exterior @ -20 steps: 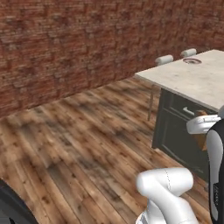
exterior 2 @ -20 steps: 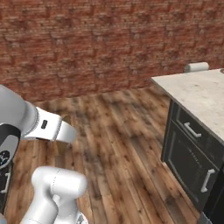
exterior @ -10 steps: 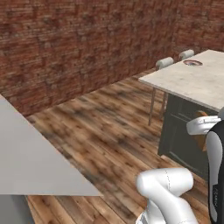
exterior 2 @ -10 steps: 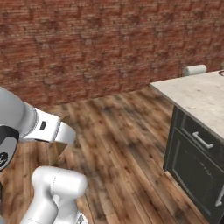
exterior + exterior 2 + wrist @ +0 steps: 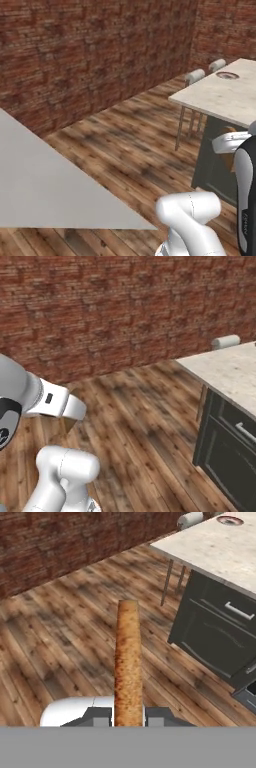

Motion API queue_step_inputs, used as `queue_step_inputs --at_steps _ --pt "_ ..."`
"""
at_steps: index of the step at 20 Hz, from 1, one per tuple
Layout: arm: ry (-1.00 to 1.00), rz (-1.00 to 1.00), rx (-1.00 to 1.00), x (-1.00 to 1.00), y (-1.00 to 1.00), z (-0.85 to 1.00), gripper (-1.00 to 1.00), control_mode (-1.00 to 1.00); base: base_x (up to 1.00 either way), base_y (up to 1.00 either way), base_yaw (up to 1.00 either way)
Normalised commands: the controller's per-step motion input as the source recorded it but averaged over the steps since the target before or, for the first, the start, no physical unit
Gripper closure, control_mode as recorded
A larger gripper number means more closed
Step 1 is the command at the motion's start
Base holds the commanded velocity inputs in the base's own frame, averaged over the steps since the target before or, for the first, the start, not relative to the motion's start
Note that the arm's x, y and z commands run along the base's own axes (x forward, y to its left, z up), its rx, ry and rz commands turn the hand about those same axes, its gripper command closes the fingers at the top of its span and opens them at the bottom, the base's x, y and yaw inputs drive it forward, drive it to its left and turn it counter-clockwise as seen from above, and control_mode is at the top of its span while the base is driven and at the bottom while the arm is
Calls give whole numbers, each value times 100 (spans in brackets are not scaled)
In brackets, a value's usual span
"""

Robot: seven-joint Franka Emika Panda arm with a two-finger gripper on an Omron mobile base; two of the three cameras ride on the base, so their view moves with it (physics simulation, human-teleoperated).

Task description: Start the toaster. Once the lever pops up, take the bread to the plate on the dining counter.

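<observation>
My gripper point(image 5: 128, 714) is shut on the bread point(image 5: 128, 662), a brown toasted slice that I see edge-on, standing up between the two fingertips in the hand view. In the left base view the hand holds the bread point(image 5: 229, 133) at the right edge, in front of the dining counter point(image 5: 220, 97). The plate point(image 5: 226, 75) lies on the counter's far end, small and round. It also sits at the top right of the hand view, plate point(image 5: 230, 520) on the pale stone top point(image 5: 220, 549). The toaster is out of view.
Wooden floor and a brick wall point(image 5: 90, 50) lie ahead. Two pale stools point(image 5: 195, 76) stand at the counter's far side. Dark drawers point(image 5: 215, 632) face me under the counter top point(image 5: 225, 368). A flat grey surface point(image 5: 45, 190) cuts across the lower left.
The whole picture has shifted, so the base has moved. The counter sits further right and the grey surface has come in at the left. The bread stays gripped.
</observation>
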Motion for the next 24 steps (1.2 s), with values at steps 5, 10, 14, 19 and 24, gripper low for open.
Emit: queue_step_inputs --at_steps 5,10,14,19,24 --pt "0 0 0 0 0 0 100 100 57 27 -25" --pt "0 0 0 0 0 0 100 100 46 23 -31" --pt "0 0 0 0 0 0 100 100 53 29 -33" --pt "0 0 0 0 0 0 100 100 53 33 -32" --pt "0 0 0 0 0 0 100 100 57 42 -32"
